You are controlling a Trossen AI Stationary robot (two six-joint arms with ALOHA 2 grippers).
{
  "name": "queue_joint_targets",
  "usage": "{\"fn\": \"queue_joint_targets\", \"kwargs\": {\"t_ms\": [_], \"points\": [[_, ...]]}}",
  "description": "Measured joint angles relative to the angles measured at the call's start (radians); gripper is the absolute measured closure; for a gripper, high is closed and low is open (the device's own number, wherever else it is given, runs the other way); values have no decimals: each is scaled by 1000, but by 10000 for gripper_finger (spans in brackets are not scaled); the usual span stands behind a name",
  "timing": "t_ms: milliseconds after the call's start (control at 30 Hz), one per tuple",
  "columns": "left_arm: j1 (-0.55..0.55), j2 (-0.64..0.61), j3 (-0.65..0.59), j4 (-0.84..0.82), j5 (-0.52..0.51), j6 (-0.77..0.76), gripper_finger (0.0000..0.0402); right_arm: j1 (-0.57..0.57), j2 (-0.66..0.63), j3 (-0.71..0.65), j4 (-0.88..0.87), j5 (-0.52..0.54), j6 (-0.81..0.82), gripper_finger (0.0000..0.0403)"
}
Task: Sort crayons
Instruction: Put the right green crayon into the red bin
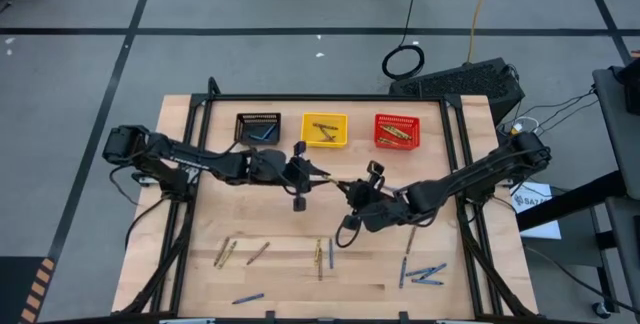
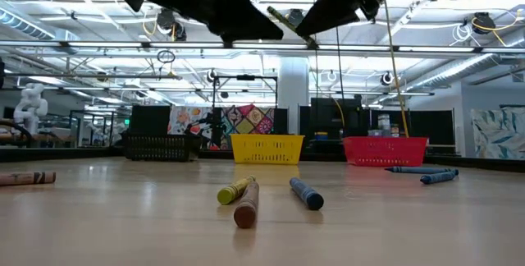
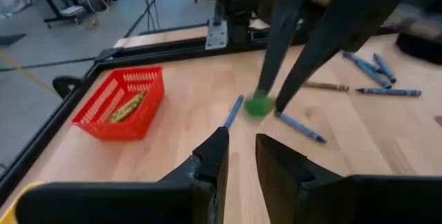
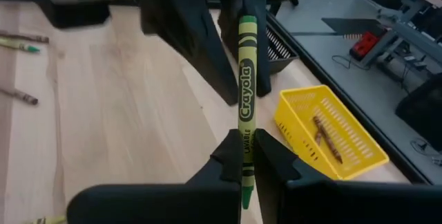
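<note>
- The right claw (image 4: 243, 144) is clamped on a yellow-green crayon (image 4: 246, 92). It pinches low on the stick near the pointed end, so most of the crayon juts forward beyond the fingertips, above the table (image 1: 200, 224).
- The left claw (image 3: 240, 148) faces it head-on, with its fingers a little apart and nothing between them. The crayon's free end points straight at that gap. The end has not entered it yet.
- This looks like a hand-over in mid-air. The main risk is timing: if the right claw lets go before the left has closed, the crayon drops to the loose crayons (image 1: 320, 254) lying below and nearer the table's front edge.
- The short pinch near the tip gives little hold. A sideways nudge from a left finger could pivot the stick or lever it out.
- The two sets of fingers are close, so a small misalignment could knock fingertip against fingertip.
- Sorting could also go wrong. The yellow basket (image 4: 304, 124), off to one side of the right claw, shows a brown crayon. The red basket (image 3: 103, 124), ahead and to one side of the left claw, holds yellowish ones, which seem the closer match.
</note>
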Motion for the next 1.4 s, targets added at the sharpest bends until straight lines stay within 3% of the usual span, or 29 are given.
{"fn": "queue_joint_targets", "kwargs": {"t_ms": [233,767,1400], "points": [[5,0,0,26,96,-24,322,0,-18,0,1,3,-23,403],[23,0,0,105,155,-82,322,0,-17,0,8,-2,-36,403],[25,0,0,121,152,-81,324,-3,-17,0,56,-5,-68,403]]}}
